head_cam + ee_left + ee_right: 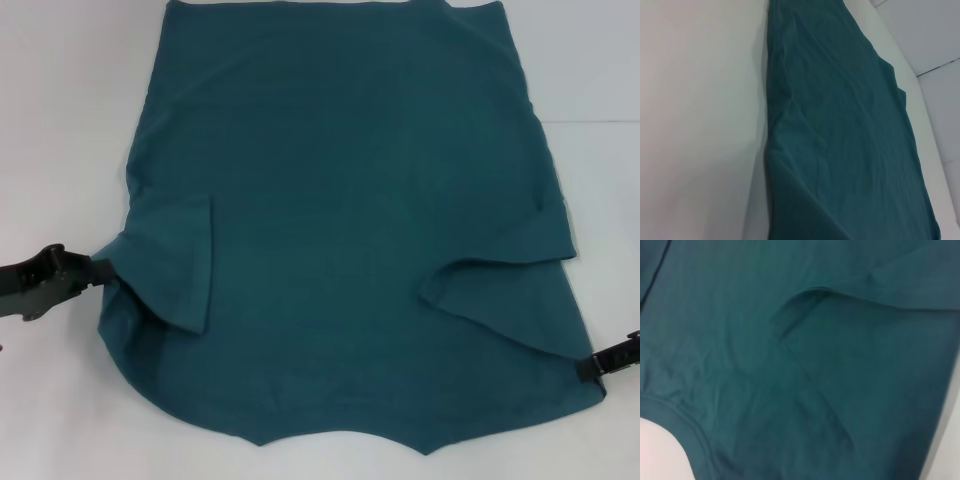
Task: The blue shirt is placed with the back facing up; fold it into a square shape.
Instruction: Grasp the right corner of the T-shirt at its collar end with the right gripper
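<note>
The blue shirt (340,220) lies spread on the white table (60,120), with both sleeves folded inward over the body. The left sleeve flap (185,270) and the right sleeve flap (500,290) lie on top. My left gripper (103,267) is at the shirt's left edge, shut on the fabric, which draws to a point at its tips. My right gripper (586,367) touches the shirt's right edge near the front corner and is mostly out of frame. The shirt also covers about half of the left wrist view (840,140) and most of the right wrist view (805,360).
White table surface surrounds the shirt on the left (700,125) and right (600,160). A thin dark seam line (590,122) crosses the table at the far right. Nothing else is on the table.
</note>
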Robot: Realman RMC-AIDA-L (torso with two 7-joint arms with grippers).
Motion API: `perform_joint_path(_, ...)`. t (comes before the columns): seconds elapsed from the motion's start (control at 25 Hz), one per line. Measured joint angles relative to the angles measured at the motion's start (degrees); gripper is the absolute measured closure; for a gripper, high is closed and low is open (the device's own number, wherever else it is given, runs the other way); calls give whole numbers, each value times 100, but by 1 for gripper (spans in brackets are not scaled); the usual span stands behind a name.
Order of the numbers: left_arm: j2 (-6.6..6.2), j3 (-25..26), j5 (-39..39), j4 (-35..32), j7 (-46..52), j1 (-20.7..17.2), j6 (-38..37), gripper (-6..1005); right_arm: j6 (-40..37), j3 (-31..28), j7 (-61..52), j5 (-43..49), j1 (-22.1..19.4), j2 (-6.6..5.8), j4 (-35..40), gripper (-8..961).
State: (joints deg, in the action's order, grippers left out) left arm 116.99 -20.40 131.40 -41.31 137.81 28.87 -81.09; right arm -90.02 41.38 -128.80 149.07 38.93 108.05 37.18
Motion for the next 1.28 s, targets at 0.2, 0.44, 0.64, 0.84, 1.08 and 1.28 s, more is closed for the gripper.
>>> perform_joint_path(0.2,-1,1,-17,0,0,0,30,996,74,84,-51,4,29,31,-5,309)
perform_joint_path(0.44,-1,3,-27,0,0,-3,52,996,113,116,-112,9,51,54,-18,309)
perform_joint_path(0.64,-1,10,-33,0,0,-5,59,997,142,210,-114,12,68,101,-9,309)
perform_joint_path(0.84,-1,18,-34,0,0,-7,66,996,145,213,-116,17,95,122,-37,309)
perform_joint_path(1.08,-1,18,-41,0,0,-14,78,997,114,213,-95,5,160,247,-17,309)
perform_joint_path(1.28,0,10,-45,0,0,-23,78,997,63,189,-65,-47,199,334,-13,310)
